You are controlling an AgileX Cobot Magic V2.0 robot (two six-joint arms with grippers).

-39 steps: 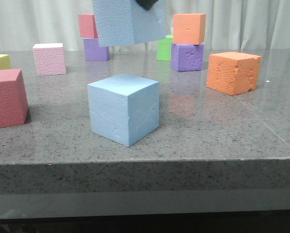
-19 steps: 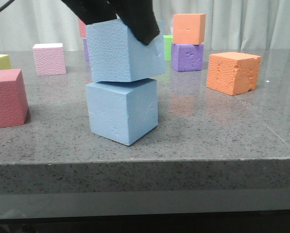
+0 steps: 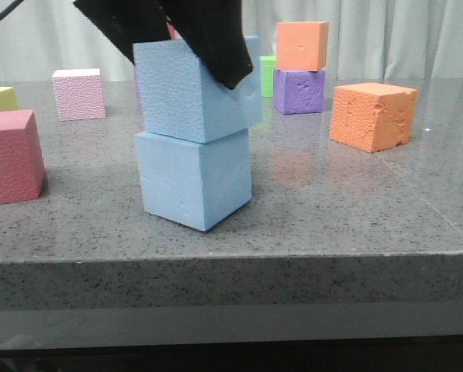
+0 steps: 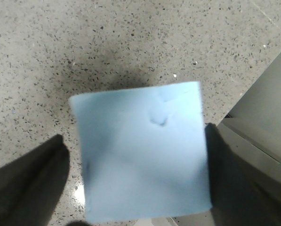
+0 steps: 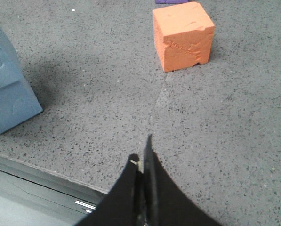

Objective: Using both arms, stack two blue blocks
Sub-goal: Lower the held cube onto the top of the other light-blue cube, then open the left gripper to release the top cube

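The two blue blocks are stacked near the table's front edge. The smoother lower blue block (image 3: 192,178) rests on the table. The pebbled upper blue block (image 3: 188,89) sits on it, flat and a little askew. My left gripper (image 3: 177,39) comes down from above and is opening around the upper block, which fills the left wrist view (image 4: 140,141) between the two black fingers (image 4: 32,183). My right gripper (image 5: 142,155) is shut and empty, low over the front edge to the right of the stack (image 5: 11,103). It does not show in the front view.
A big orange cube (image 3: 373,116) sits right of the stack and shows in the right wrist view (image 5: 182,35). Behind are an orange cube (image 3: 301,46) on a purple one (image 3: 298,91), a green cube (image 3: 266,75), a pink cube (image 3: 78,94); a red cube (image 3: 10,155) is at the left.
My left gripper has brought the upper blue block down from above onto the lower block. It now rests there, flatter than half a second ago.
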